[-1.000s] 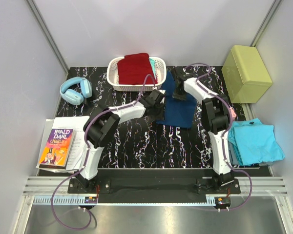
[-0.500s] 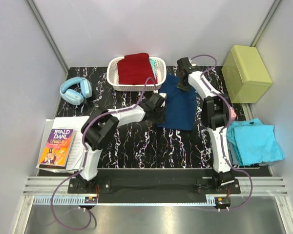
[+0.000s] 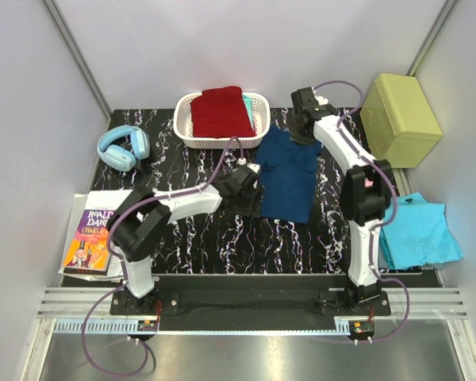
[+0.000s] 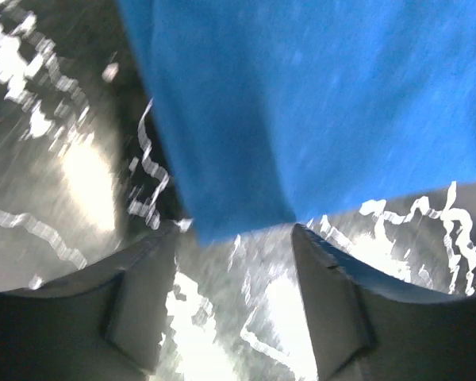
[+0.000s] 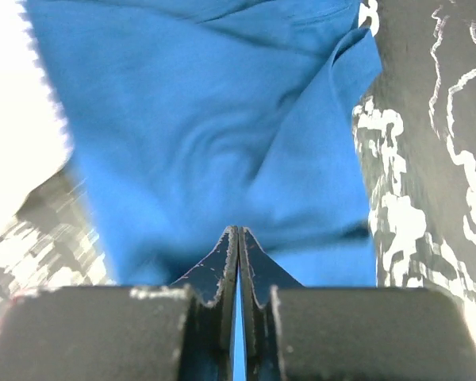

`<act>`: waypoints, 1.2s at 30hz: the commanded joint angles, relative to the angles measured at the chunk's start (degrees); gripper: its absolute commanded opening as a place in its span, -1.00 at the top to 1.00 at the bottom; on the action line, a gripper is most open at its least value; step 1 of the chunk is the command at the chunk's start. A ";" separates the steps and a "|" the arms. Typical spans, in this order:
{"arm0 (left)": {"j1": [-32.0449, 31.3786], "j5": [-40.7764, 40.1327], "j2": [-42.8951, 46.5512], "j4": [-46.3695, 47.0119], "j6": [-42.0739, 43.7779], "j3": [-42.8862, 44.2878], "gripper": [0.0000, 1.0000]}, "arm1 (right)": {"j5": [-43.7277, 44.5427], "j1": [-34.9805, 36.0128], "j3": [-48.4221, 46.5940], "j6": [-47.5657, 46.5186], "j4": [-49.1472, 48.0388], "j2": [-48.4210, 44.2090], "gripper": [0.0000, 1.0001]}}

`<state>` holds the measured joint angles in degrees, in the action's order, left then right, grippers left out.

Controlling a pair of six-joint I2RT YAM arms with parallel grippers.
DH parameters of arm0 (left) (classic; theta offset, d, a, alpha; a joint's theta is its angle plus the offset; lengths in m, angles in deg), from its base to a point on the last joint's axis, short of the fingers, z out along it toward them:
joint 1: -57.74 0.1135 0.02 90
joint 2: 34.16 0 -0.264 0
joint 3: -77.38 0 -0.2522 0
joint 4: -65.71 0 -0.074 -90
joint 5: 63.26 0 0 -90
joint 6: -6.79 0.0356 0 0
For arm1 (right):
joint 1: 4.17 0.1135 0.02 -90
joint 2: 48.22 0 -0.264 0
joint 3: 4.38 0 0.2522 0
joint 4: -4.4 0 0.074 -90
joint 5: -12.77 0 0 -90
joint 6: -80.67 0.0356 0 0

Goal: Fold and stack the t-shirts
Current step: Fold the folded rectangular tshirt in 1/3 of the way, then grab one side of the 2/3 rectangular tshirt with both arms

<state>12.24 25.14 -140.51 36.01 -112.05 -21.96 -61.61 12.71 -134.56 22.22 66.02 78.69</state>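
the navy t-shirt (image 3: pixel 289 176) lies stretched on the table (image 3: pixel 222 230), running from just beside the basket (image 3: pixel 184 127) down toward the middle. my right gripper (image 5: pixel 237 232) sits at the far end with its fingers pressed together on nothing, above the blue cloth. my left gripper (image 4: pixel 234 232) is at the near left corner, fingers apart, and the hem corner hangs just ahead of the gap.

i judge this is the spreading or folding step. to do it well i'd push the left fingers forward until the corner sits fully between them, pinch one layer cleanly, then move both ends together so the cloth stays taut and flat, not twisted.

the dark red t-shirt (image 3: pixel 220 111) lies folded in the basket, and the turquoise t-shirt (image 3: pixel 416 230) waits at the table's right edge, well apart.

hard to read: the left wrist view is blurred, so i can't tell whether a finger touches the hem. no chest print shows. my arms cover part of the shirt's edges from above.
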 commanded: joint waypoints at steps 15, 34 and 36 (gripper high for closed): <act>-0.47 -1.56 1.66 -3.22 1.15 7.56 -0.37 | -2.87 7.64 44.42 6.42 -4.17 -35.23 0.43; -0.91 -1.47 7.38 -1.20 0.98 -3.70 -0.37 | -5.86 7.90 63.41 11.51 -5.92 -41.92 -0.28; -0.91 -1.29 7.12 -1.37 0.89 -3.35 -0.37 | -5.86 7.99 65.17 11.60 -7.16 -41.92 -0.27</act>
<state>11.55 23.56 -134.71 32.47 -111.30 -26.31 -66.05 20.12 -72.14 31.99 61.87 36.68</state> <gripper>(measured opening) 0.689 0.643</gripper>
